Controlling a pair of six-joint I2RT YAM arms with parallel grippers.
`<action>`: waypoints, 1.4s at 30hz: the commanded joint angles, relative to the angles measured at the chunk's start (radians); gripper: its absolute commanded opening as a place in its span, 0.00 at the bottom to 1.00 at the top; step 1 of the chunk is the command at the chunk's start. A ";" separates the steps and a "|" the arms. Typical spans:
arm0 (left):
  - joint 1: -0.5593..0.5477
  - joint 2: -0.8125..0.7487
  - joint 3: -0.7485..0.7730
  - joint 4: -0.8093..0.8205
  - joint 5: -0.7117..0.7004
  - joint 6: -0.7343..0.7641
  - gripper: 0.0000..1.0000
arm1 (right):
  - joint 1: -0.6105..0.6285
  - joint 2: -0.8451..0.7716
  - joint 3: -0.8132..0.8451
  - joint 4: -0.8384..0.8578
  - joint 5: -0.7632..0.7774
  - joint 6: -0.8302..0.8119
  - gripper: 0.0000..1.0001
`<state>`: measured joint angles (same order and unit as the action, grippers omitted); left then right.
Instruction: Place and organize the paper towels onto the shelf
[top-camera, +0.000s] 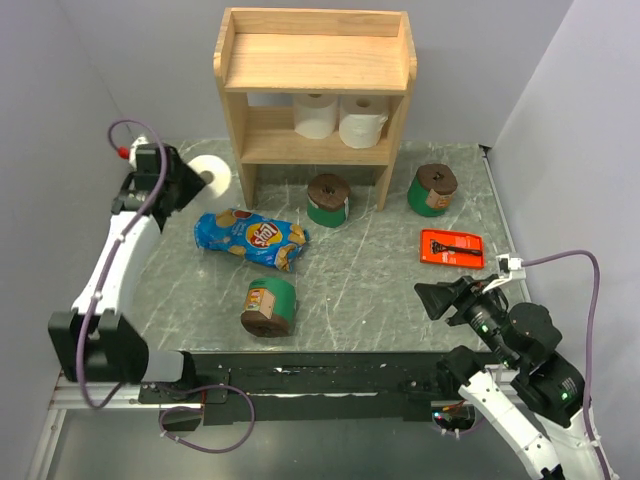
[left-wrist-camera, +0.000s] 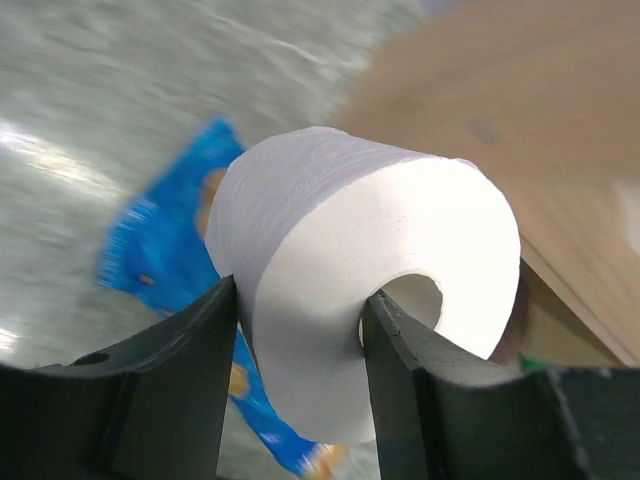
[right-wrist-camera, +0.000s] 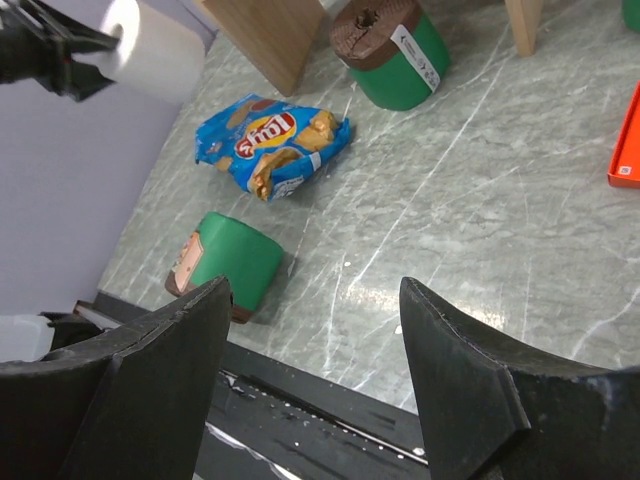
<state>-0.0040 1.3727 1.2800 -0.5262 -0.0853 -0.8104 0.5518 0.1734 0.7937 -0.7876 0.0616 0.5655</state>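
Robot lab test cell, folks: plain grey walls (top-camera: 60, 60) box in a marble-look worktop (top-camera: 380, 290), with left arm (top-camera: 118, 255) and right arm (top-camera: 510, 405) bolted along a dark rail (top-camera: 330, 378), cables trailing.

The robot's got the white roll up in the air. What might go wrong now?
1. The left claw pinches only one wall of the white roll, with one finger inside the hollow core. The soft paper may slip, and the roll could drop near the chip bag.
2. The shelf already holds two shelved rolls on its lower tier. Pushing the third in carelessly might knock them, or bump the shelf's side leg, which is close to the claw.
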 joint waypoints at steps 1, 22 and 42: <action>-0.135 -0.132 -0.033 0.078 -0.036 -0.087 0.38 | 0.003 -0.017 0.058 -0.027 0.023 -0.018 0.75; -0.393 0.037 0.211 0.166 -0.195 -0.194 0.38 | 0.003 -0.058 0.073 -0.050 0.015 -0.010 0.75; -0.398 0.132 0.222 0.371 -0.294 -0.280 0.41 | 0.002 -0.068 0.073 -0.047 0.018 -0.019 0.76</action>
<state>-0.3969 1.5043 1.4754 -0.2974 -0.3416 -1.0454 0.5518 0.1123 0.8341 -0.8501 0.0704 0.5587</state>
